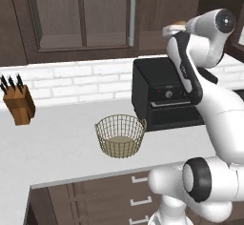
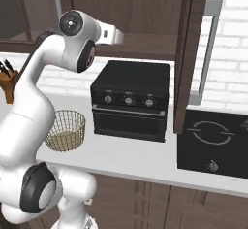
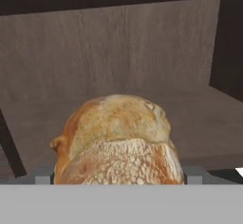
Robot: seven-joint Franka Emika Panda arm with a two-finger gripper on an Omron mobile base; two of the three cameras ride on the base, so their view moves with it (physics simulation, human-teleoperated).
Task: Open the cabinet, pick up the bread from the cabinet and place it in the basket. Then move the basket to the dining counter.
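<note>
With the arm reaching up into the open cabinet [image 2: 145,9], the bread roll [image 3: 116,142] is right at the gripper [image 3: 118,178], between the fingers. Jaw state: can't tell if closed on the roll, tips visible at its sides. Wire basket [image 1: 120,135] waits on the grey worktop [image 1: 57,143], left of the black toaster oven [image 1: 162,95]. Open door edge & oven top limit the way down; basket side is free.

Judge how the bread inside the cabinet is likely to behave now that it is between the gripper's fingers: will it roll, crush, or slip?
The bread is rounded and domed, so it could roll if nudged or set down carelessly. Its rough, cracked crust probably gives decent grip rather than slipping. Bread of that shape is likely light and somewhat squashable, so a hard squeeze may dent it.
</note>
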